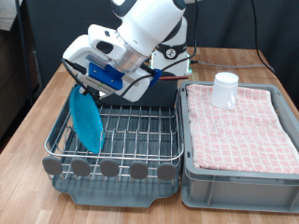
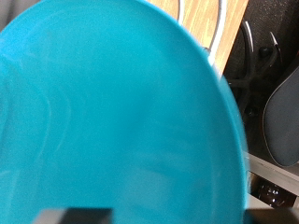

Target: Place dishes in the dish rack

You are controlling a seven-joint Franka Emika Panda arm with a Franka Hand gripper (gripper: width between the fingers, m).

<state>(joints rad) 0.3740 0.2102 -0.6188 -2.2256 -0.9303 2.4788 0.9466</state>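
The light-blue plate stands on edge in the slots at the exterior view's left side of the dish rack. My gripper is right at the plate's top edge. In the wrist view the plate's face fills nearly the whole picture, very close. The white mug stands upside down on the pink checked cloth in the grey tub at the exterior view's right. The wooden spoon is out of view.
The rack's round front tabs line its near edge and its tall grey back compartment sits behind the arm. The grey tub stands against the rack's right side. The wooden table extends to the left.
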